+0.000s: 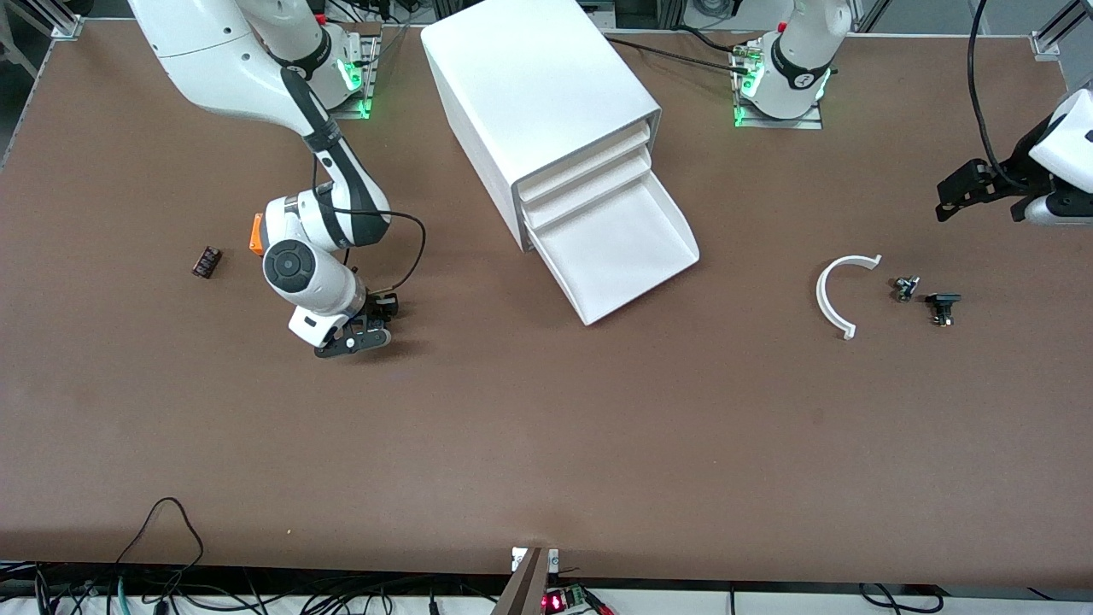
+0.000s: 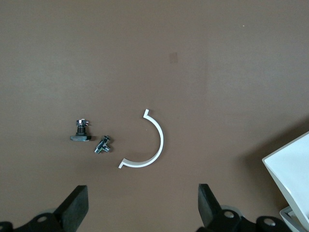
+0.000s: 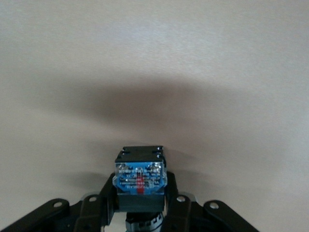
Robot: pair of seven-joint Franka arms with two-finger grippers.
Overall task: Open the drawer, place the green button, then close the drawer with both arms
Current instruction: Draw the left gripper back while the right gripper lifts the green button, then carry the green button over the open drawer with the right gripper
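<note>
The white cabinet stands at the back middle of the table. Its lowest drawer is pulled out and looks empty; a corner of it shows in the left wrist view. My right gripper is low over the table toward the right arm's end, shut on the button. The button shows as a black body with a blue label, held between the fingers; its green cap is hidden. My left gripper waits open and empty, raised at the left arm's end; its open jaws also show in the left wrist view.
An orange box is partly hidden by the right arm, with a small dark reddish block beside it. A white curved strip, a small metal part and a black part lie under the left gripper.
</note>
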